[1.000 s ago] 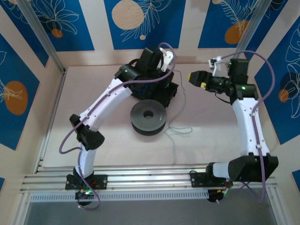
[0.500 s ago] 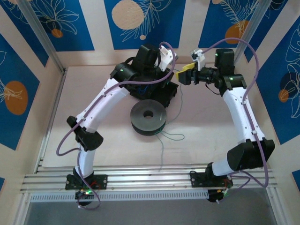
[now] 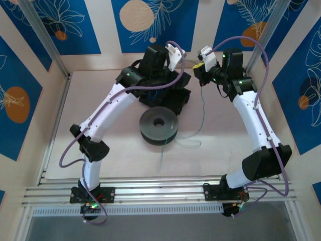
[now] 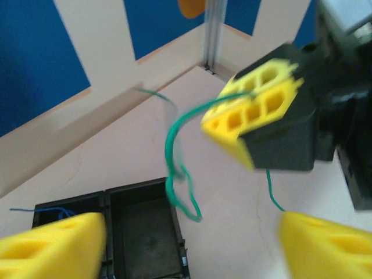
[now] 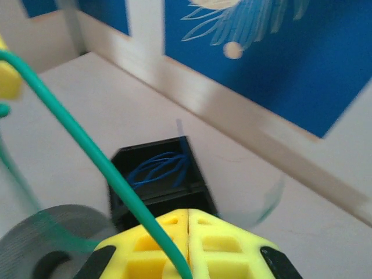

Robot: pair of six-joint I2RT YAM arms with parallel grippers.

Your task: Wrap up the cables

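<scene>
At the far middle of the table, the green cable hangs from my right gripper, whose pads are pinched together on it. From there it drops past the black tray, which holds the blue cables, and its tail lies beside the grey spool. My left gripper stands wide open alongside, holding nothing, so I judge the cable lifted with no turn yet laid, and the next move calls for closing it on the green cable to take it from the right. The back wall sits close behind both wrists, with open table to the right and near.
</scene>
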